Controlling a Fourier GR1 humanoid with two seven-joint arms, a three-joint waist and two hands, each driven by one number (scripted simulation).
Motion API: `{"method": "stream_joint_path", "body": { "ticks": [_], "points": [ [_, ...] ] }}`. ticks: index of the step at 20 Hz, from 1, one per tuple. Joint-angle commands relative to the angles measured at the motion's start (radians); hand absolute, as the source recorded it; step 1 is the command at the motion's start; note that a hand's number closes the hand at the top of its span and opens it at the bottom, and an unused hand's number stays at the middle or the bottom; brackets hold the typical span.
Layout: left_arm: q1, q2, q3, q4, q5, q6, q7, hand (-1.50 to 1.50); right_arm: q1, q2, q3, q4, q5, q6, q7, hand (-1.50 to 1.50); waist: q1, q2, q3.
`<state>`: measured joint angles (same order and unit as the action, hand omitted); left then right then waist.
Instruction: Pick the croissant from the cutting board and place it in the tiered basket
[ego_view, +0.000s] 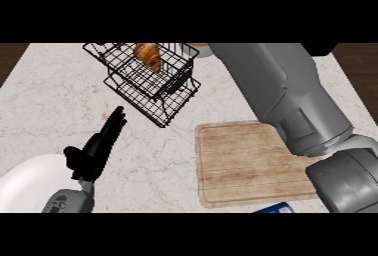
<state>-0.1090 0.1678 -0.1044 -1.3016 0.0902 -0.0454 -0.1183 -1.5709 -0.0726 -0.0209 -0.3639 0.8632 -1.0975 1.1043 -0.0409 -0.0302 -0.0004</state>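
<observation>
A pale marbled worktop (44, 95) fills the view, seen from steeply above, and the wooden cutting board (247, 167) lying flat on it serves as the landmark for everything else. Just right of the board, and partly over its right edge, a large grey right forearm (284, 95) stretches from the lower right corner up toward the far side of the worktop; the right hand itself is out of sight past the top of the view, so whether it is open or closed cannot be told. Beyond the board and to its left stands the black wire tiered basket (151, 97), with two stacked trays, the lower one reaching closest to the board's far left corner. Well to the left of the board, at the near left corner, part of a white plate (29, 182) shows. Between that plate and the board, the black left hand (96, 147) rests with its fingers straight and relaxed, holding nothing. The golden-brown croissant (148, 56) sits in the upper tray of the basket, far from the board. A small blue object (275, 208) peeks in just below the board's near edge.
</observation>
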Motion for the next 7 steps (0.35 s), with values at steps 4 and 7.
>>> {"method": "stream_joint_path", "body": {
  "ticks": [4, 7],
  "points": [
    [0.046, 0.026, 0.041, -0.018, 0.016, 0.012, 0.007, 0.0, 0.089, -0.004, 0.005, -0.146, 0.034, -0.063, 0.078, -1.5, -0.077, -0.032, 0.003],
    [0.051, 0.006, 0.045, -0.007, 0.004, 0.05, 0.007, 0.0, 0.17, 0.016, 0.016, -0.211, 0.019, -0.027, 0.051, -1.5, -0.104, -0.037, 0.005]
  ]
}}
